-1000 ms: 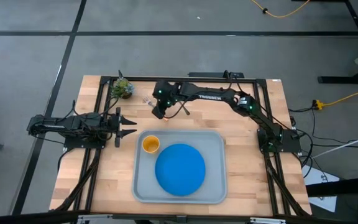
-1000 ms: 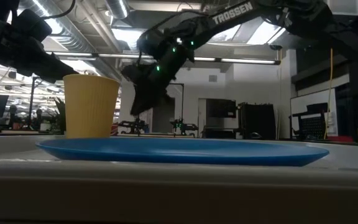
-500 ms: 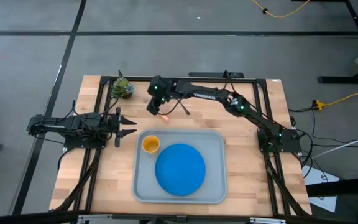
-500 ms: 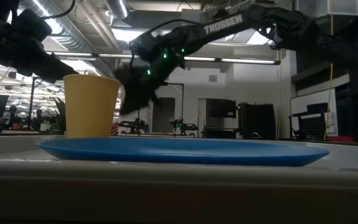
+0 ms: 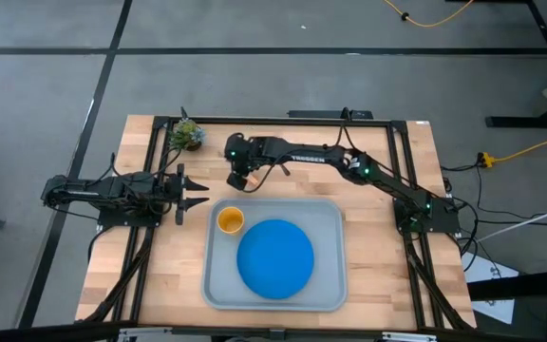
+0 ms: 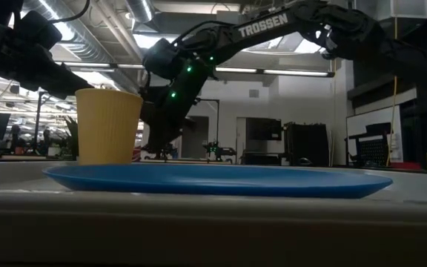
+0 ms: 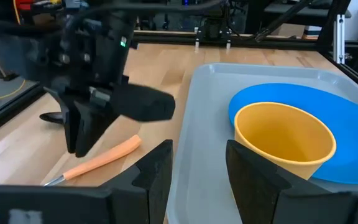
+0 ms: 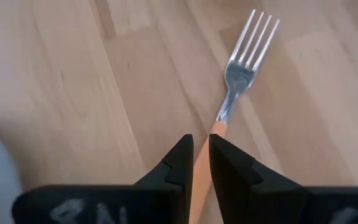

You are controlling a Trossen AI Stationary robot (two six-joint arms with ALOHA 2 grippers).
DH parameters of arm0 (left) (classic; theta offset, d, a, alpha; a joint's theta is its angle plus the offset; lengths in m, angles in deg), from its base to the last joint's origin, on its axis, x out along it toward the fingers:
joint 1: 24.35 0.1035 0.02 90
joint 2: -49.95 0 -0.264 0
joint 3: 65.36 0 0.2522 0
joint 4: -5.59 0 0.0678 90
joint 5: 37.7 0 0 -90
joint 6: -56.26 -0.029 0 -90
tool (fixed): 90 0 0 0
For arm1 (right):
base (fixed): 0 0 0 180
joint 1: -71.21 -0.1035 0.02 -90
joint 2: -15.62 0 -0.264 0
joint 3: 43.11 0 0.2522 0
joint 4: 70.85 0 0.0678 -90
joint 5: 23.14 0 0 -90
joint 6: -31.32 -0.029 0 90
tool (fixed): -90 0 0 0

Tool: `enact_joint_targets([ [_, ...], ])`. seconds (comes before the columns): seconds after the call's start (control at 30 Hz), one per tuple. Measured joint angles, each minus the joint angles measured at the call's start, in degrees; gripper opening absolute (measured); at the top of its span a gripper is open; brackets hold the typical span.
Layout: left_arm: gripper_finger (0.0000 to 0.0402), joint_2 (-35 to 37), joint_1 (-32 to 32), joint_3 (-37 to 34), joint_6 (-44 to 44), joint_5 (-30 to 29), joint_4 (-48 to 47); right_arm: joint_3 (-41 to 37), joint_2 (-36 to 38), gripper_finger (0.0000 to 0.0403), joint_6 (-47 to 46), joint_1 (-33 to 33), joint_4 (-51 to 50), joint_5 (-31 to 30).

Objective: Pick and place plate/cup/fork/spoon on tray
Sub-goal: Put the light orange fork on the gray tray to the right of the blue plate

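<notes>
The fork, with silver tines and a tan-orange handle, lies flat on the wooden table just beyond the tray's far left corner; it also shows in the left wrist view. My right gripper is coming down over it, fingers part open above the handle. The dark spoon lies on the table behind it. The blue plate and the orange-yellow cup stand in the grey-blue tray. My left gripper waits open left of the tray. My right gripper is above the fork's handle with its two fingers part open, just behind the metal neck. The fingers point down from above and are still above the handle. The fork lies flat on the table, tines pointing away from the fingers.
A small green plant stands at the table's far left corner. Black frame rails run along the table's edges. Bare wood lies to the right of and in front of the tray.
My right gripper has shifted a little toward the table's left edge and come down a little toward the fork, still above it. The fork, plate and cup have stayed where they were.
</notes>
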Motion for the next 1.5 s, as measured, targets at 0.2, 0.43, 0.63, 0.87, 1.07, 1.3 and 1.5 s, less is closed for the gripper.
enact_joint_targets([
  [0.2,0.0143,0.02,0.00,0.00,0.00,0.00,0.02,-0.02,-1.21,0.0057,-3.06,-0.60,1.98,-0.22],
  [0.43,0.0143,0.01,0.02,0.02,0.00,-0.01,0.02,-0.02,-1.22,0.0057,-11.06,-0.25,0.49,-1.72],
  [0.63,0.0143,-0.01,0.00,0.02,0.00,-0.02,-0.01,-0.02,-1.22,0.0059,-12.16,-0.20,0.71,-2.50],
  [0.87,0.0143,0.01,0.00,0.02,0.00,-0.02,-0.01,-0.02,-1.22,0.0104,-11.61,-0.14,0.87,-3.02],
  [1.07,0.0143,0.02,0.01,0.02,0.00,-0.02,-0.01,-0.02,-1.22,0.0111,-9.06,-0.23,0.30,-3.12],
  [1.3,0.0143,0.01,0.02,0.02,0.00,-0.04,0.01,-2.19,-2.55,0.0112,-9.35,-0.20,1.05,-3.15],
  [1.5,0.0143,0.00,0.02,0.02,0.00,-0.02,-0.01,-3.69,-2.44,0.0112,-10.34,-0.09,1.64,-3.45],
])
